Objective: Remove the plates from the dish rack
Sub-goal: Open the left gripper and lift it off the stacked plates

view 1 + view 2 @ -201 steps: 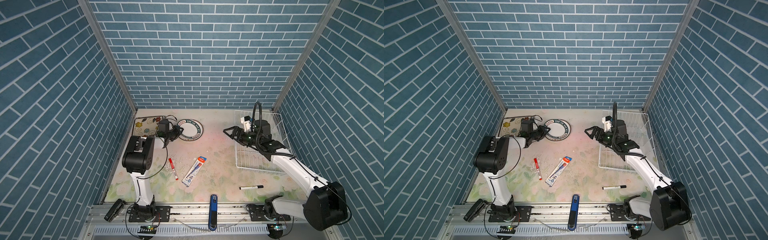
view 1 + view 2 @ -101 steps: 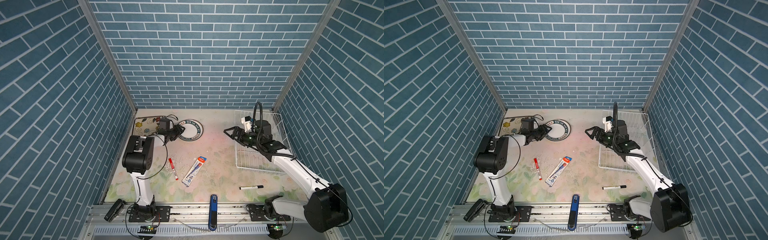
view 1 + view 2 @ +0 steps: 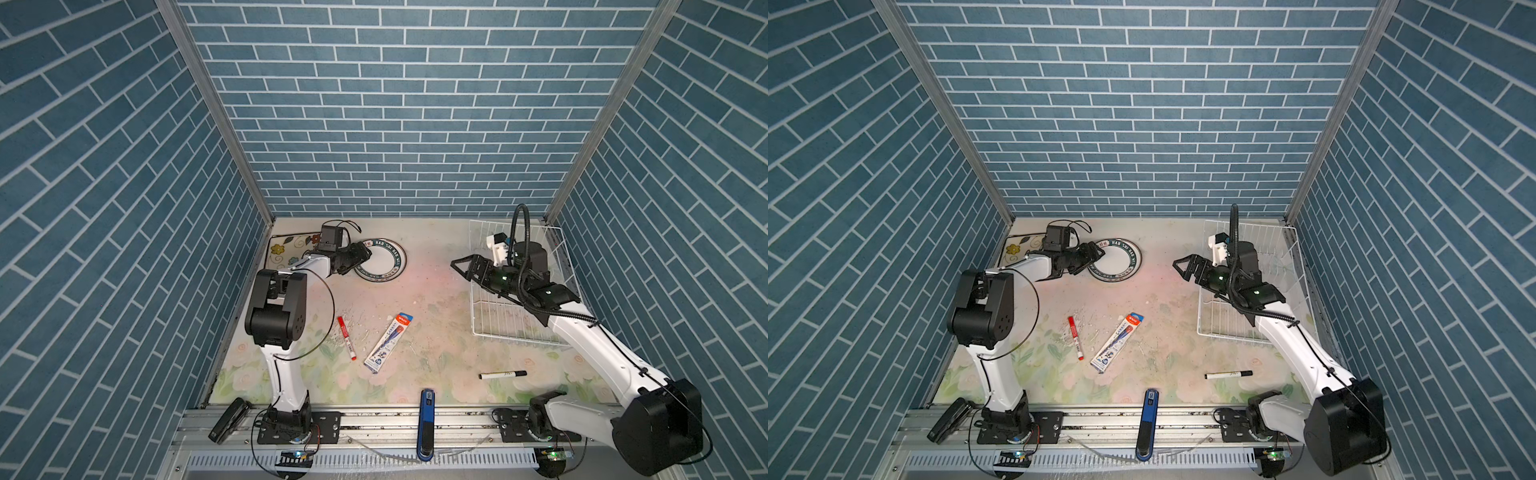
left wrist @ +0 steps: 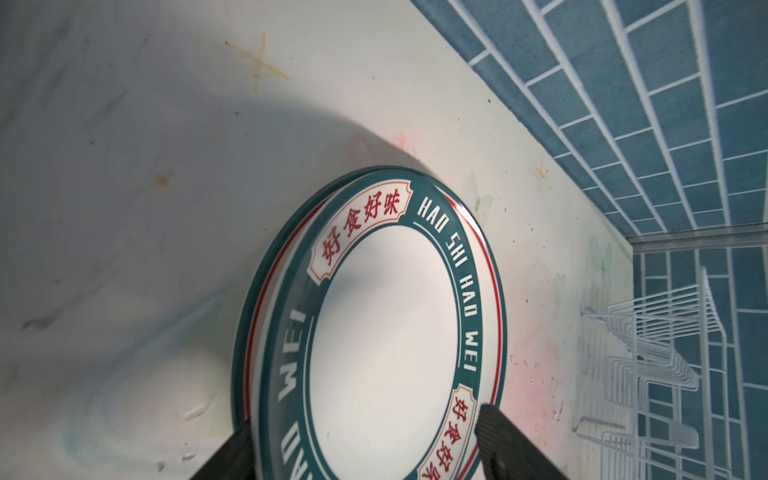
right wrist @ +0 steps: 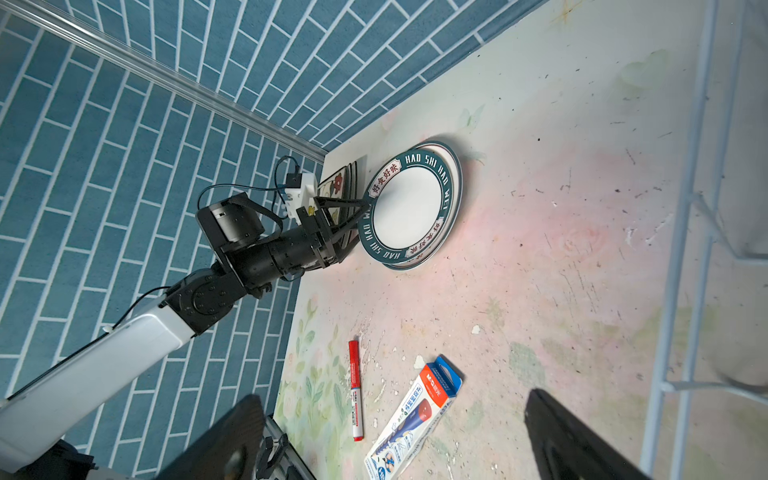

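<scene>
Near the table's [image 3: 436,291] back edge two round plates [image 3: 380,262] lie stacked, faces up; my left gripper [image 3: 365,252] straddles their rim, jaws spread. Beside the rack [image 3: 515,328], which runs lengthwise front-to-back, my right gripper [image 3: 460,267] gapes wide.

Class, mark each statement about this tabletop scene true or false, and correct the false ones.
1. Two round lettered plates lie stacked on the table. True.
2. The dish rack holds a plate. False: no plate shows in it.
3. The right gripper is open and empty. True.
4. The red marker lies inside the dish rack. False: it lies on the table, near the pen package.
</scene>
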### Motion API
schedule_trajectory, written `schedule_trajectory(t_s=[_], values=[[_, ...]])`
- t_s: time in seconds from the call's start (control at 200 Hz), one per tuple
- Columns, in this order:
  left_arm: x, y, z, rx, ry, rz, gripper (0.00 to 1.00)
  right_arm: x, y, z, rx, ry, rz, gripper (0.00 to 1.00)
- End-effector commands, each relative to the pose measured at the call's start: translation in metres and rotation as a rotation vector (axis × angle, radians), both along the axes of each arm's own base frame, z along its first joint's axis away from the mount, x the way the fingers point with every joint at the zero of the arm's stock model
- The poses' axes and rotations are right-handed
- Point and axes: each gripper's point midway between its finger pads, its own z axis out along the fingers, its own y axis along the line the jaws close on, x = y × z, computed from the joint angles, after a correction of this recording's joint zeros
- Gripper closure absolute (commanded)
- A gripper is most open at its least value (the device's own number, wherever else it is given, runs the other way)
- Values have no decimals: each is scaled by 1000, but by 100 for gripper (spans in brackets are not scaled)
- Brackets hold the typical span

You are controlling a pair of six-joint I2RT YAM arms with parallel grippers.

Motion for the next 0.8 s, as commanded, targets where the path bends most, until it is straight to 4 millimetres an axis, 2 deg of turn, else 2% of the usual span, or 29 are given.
schedule_trajectory(t_s=[0.0,0.095,0.295,0.41,0.575,0.79], values=[[-8,-2,-13,99,57,-61,19,-4,-9,9,-44,-61,-12,1],[-10,-2,-13,192,74,-91,17,-7,-11,11,-56,-71,-11,1],[-12,0,-25,215,124,-98,16,-12,-14,10,-70,-74,-14,1],[-14,3,-21,230,115,-85,15,-14,-17,10,-77,-76,-20,1],[-16,10,-1,252,59,-57,14,-16,-22,12,-88,-83,-36,1],[-21,18,39,276,-61,-29,12,-18,-28,11,-103,-85,-62,1]])
